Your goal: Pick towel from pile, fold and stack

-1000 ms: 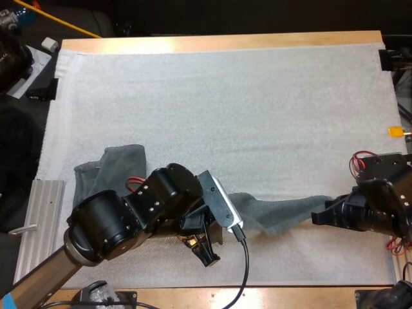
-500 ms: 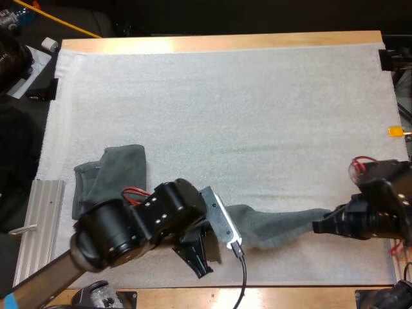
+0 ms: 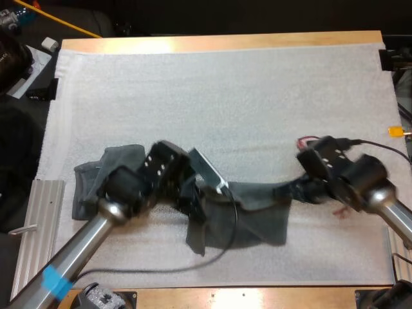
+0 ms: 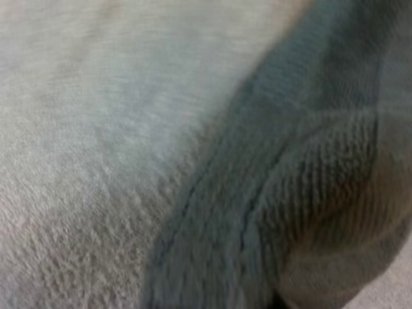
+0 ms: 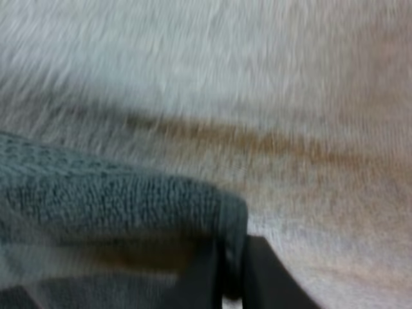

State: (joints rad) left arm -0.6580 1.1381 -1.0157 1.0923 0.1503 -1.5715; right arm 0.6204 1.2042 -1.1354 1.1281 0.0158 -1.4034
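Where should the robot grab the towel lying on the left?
Probably the left towel, at its far corner, from above on the far side: that corner lies bare on the mat, while the left arm covers its near part. The right gripper holds the other towel.

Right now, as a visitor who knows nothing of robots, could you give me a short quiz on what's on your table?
1. True or false: the towel at my right gripper lies at the far edge of the mat.
2. How many dark grey-green towels are on or over the mat? A) one B) two C) four
3. Fill in: the other towel lies beside my ___ arm.

Key: 1 false, it is over the mat's near half; 2 B; 3 left.
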